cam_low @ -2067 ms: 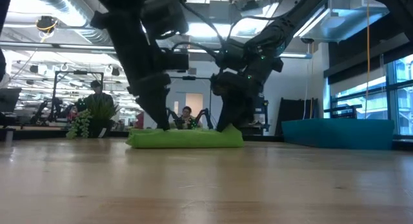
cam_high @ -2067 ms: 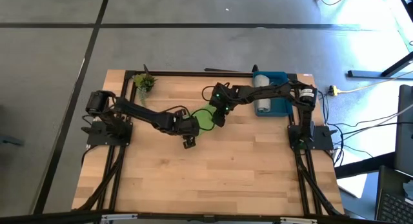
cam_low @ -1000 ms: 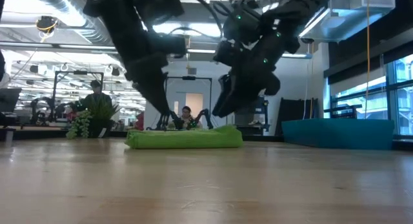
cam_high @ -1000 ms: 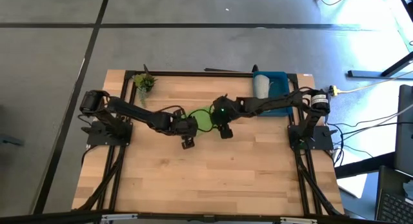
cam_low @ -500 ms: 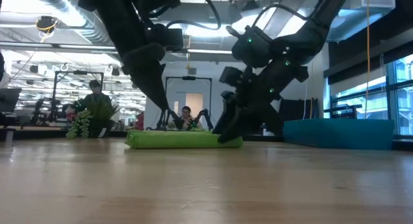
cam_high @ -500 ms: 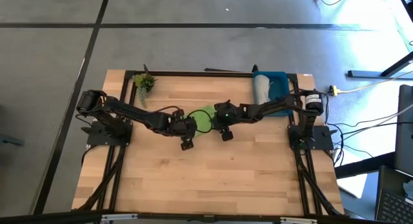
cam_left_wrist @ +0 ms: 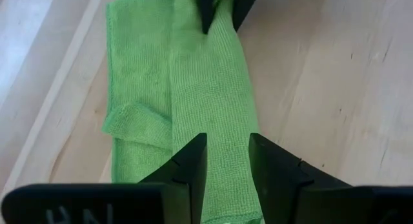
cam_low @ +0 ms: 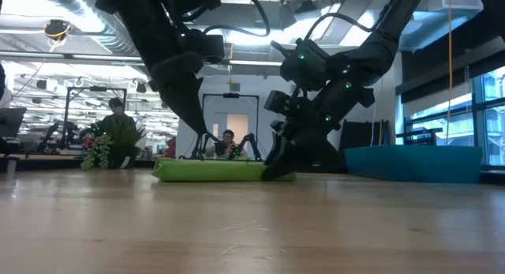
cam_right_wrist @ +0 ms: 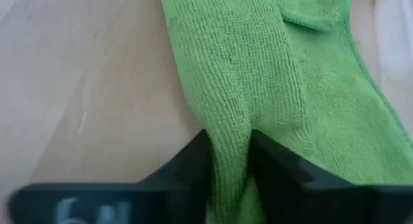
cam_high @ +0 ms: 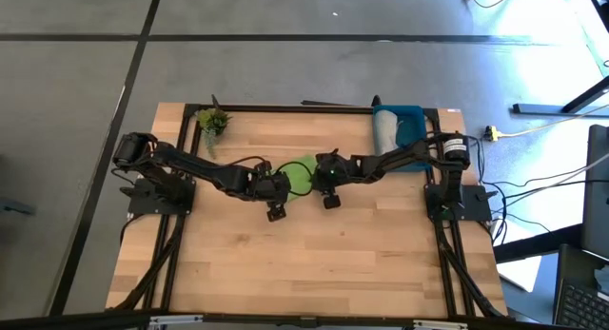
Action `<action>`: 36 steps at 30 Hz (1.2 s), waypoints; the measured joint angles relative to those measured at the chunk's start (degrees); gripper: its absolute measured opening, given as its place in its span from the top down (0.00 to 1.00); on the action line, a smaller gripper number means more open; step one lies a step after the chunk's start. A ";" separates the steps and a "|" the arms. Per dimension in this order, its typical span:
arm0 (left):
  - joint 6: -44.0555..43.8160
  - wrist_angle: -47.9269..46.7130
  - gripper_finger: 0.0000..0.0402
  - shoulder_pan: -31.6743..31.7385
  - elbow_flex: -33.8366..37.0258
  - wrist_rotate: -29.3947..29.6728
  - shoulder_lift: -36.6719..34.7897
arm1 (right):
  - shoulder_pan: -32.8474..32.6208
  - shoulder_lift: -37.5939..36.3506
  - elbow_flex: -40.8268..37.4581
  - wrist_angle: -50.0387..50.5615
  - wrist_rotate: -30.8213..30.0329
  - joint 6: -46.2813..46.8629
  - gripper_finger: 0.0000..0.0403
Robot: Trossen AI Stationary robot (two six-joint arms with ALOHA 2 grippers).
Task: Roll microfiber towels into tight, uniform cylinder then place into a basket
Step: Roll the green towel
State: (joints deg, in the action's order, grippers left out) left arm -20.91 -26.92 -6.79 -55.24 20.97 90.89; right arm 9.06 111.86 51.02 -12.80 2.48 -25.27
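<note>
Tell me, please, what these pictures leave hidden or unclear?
- Green towel: high view, both ends hidden under the left gripper and right gripper.
- Grey towel in the basket: partly covered by the right arm; tag too small.
- Basket contents: low view, behind its wall.

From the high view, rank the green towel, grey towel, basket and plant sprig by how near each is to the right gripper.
1. Green towel: at the right gripper, its edge between the fingers.
2. Grey towel: rolled, in the basket's left part, toward the back right.
3. Basket: back right corner; nearly level with the grey towel, so too close to call.
4. Plant sprig: back left, farthest.
</note>
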 joint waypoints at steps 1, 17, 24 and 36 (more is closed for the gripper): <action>0.00 0.00 0.74 0.00 0.00 0.00 0.00 | 0.00 0.01 -0.01 0.00 0.08 1.42 0.79; 0.02 -0.09 0.74 -0.02 0.00 0.00 0.00 | 0.16 -0.04 8.74 18.52 8.47 16.96 0.97; 0.90 -1.16 0.74 -1.31 0.00 -0.02 -0.13 | 0.95 0.54 18.02 33.74 18.81 20.78 0.97; 1.01 -1.71 0.74 -5.25 -0.02 0.82 -5.95 | 5.00 0.53 25.56 41.08 28.89 25.90 0.97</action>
State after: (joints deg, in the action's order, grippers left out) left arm -19.90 -28.62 -12.04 -55.27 21.80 84.94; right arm 14.06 112.39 76.58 28.29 31.37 0.63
